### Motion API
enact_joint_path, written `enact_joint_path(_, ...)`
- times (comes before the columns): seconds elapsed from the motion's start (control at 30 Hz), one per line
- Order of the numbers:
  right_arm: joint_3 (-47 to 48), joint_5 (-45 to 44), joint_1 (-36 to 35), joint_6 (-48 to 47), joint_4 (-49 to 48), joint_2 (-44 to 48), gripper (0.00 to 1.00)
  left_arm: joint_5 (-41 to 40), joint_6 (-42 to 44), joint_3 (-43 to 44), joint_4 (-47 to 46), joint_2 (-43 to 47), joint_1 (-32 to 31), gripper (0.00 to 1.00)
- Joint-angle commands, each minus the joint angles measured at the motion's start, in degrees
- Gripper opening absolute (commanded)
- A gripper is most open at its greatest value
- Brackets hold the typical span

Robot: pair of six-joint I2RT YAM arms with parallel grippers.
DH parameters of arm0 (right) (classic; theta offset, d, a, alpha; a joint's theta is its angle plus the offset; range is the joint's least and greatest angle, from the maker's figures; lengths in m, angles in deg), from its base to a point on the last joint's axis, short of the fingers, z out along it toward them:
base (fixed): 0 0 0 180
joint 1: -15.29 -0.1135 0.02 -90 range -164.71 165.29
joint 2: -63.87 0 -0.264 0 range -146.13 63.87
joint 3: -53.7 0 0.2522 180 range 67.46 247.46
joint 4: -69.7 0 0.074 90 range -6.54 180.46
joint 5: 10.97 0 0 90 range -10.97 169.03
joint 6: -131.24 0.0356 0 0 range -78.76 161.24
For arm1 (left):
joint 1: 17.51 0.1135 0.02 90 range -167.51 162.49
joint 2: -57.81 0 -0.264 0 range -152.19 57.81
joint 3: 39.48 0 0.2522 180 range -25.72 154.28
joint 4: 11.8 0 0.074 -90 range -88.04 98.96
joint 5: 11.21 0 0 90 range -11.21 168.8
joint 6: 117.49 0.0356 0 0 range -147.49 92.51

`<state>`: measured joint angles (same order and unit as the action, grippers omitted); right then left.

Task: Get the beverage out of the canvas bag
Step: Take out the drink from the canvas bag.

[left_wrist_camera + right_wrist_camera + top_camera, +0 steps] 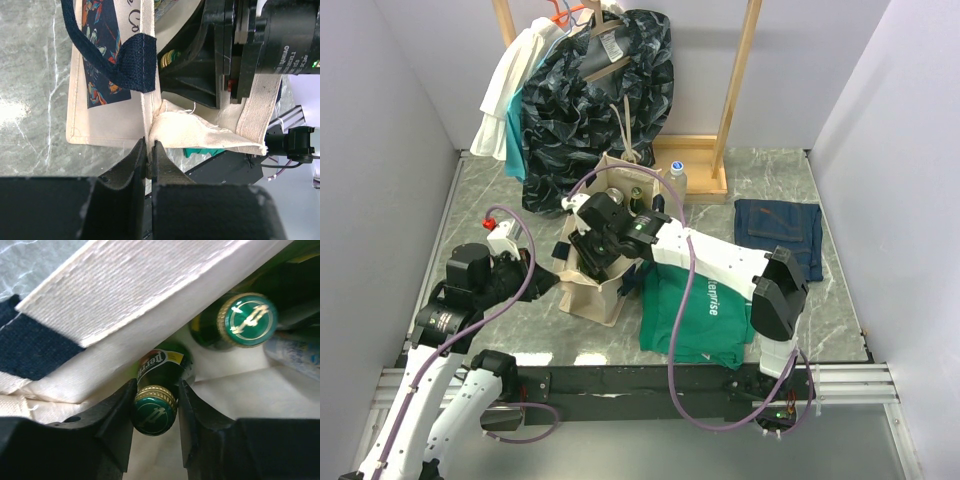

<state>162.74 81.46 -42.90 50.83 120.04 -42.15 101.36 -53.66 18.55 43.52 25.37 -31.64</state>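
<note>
Bottle grip is shown only by the right wrist view: the right gripper [156, 392] is seen closed on the neck of a green bottle [155, 412] with a gold-edged green cap, one finger on each side, down inside the canvas bag [135, 295]. A second green bottle [249, 320] with the same cap is seen just beside it, up and to the right. Part of a clear bottle [295, 352] is caught at the right edge. The grip is not visible from the top camera, where the bag's open mouth is partly covered by the right arm [720, 262].

The left wrist view shows the left gripper [148, 157] pressed together on a cream seam of the bag's rim, below a navy strap [135, 62]. That pinch can also be made out from above.

From the top camera the bag is seen upright on the table [770, 170], between the two arms. A green T-shirt [695, 310] is laid just right of it, under the right arm, with folded jeans [780, 232] farther right. Behind the bag a wooden rack [738, 85] is hung with a dark patterned garment [600, 95] and a white top [515, 70]. A clear plastic bottle [677, 177] is stood in front of the rack's base.
</note>
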Motion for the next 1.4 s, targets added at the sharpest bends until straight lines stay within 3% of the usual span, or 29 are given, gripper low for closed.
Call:
enact_joint_path(0.0, 1.57, 3.54, -0.17, 0.0, -0.45, -0.33, 0.34, 0.72, 0.68, -0.59, 5.55, 0.63, -0.55, 0.01)
enact_joint_path(0.03, 1.48, 3.63, -0.17, -0.18, -0.45, -0.24, 0.25, 0.55, 0.51, -0.68, 5.37, 0.72, -0.55, 0.01)
enact_joint_path(0.2, 1.4, 4.6, -0.25, -0.62, -1.16, 0.2, 0.0, 0.46, 0.42, -0.59, 5.46, 0.72, -0.55, 0.01)
enact_joint_path(1.37, 12.82, -2.35, -0.69, -4.66, 0.95, 5.03, 0.0, -2.0, -1.07, -0.94, 5.37, -1.57, -0.37, 0.01)
